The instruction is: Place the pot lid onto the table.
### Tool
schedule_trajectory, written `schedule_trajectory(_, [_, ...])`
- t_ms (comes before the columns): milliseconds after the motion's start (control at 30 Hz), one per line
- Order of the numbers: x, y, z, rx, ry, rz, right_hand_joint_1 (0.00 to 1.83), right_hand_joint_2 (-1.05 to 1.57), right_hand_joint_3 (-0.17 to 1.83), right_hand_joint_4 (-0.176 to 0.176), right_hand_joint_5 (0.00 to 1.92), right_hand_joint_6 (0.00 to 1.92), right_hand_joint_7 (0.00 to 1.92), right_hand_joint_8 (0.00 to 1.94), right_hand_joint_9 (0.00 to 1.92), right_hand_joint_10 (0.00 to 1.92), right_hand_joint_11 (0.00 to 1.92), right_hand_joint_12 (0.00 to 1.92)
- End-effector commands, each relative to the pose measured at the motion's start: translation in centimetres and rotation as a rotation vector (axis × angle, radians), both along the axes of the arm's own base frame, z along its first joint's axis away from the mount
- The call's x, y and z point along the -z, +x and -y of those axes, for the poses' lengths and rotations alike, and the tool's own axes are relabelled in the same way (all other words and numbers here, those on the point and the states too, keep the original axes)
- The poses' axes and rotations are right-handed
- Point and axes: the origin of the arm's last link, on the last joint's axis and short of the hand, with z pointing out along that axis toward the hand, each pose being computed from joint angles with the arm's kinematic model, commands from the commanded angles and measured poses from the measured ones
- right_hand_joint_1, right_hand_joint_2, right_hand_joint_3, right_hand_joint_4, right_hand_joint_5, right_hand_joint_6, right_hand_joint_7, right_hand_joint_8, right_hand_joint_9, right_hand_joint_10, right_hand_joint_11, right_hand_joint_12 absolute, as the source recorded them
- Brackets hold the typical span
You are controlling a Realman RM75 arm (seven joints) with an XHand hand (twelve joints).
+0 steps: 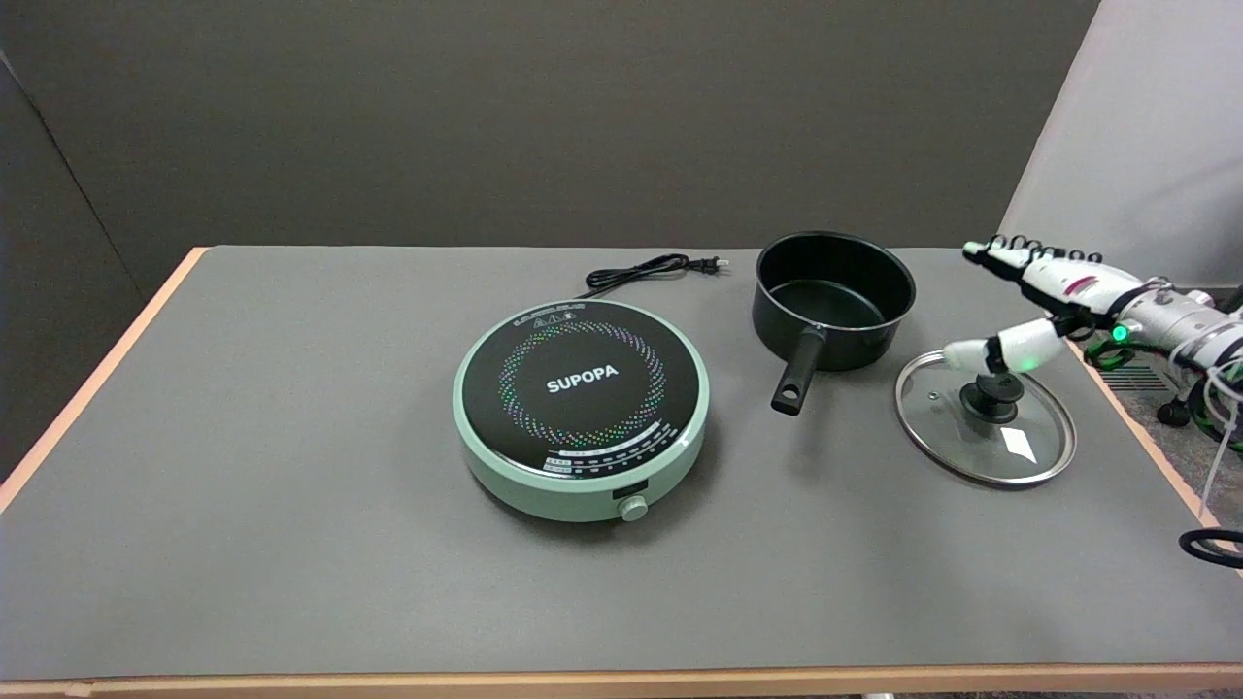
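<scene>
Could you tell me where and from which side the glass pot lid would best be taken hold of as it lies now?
Probably by its black knob, from above. The glass pot lid lies flat on the table, knob up, so the thin rim sits against the surface with little room for fingers beneath it. The raised knob stands free. The right hand is open just above and behind it, well placed to come down.

Pot lid [1010, 449]: round glass disc with metal rim, black knob [992, 396] at centre, small vent hole near knob. Lying flat, knob up, on grey tabletop [291, 466] toward right edge, just right of black pot [833, 301] and apart from it. Bright reflection showing on glass near front side. Lid sitting fully on tabletop, not tilting, nothing resting on it.
</scene>
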Motion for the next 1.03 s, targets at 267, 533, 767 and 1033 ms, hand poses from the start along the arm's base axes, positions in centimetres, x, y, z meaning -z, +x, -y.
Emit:
schedule_trajectory(267, [-4.4,0.3,-4.7,-0.564,-0.321,0.898,0.22,0.46,0.89,0.023,0.04,0.13,0.02,0.12,0.06,0.19,0.1,0.45])
schedule_trajectory(533, [-4.4,-1.7,-6.9,-0.71,-0.425,1.23,0.09,0.56,0.97,0.012,0.05,0.11,0.01,0.14,0.06,0.16,0.09,0.37])
schedule_trajectory(767, [-3.7,-3.9,-8.2,-0.728,-0.497,1.438,0.02,0.69,0.85,0.0,0.05,0.14,0.02,0.13,0.05,0.17,0.07,0.35])
schedule_trajectory(1033, [-2.4,-4.7,-9.2,-0.828,-0.492,1.6,0.05,0.75,0.9,-0.002,0.08,0.15,0.02,0.12,0.02,0.17,0.03,0.3])
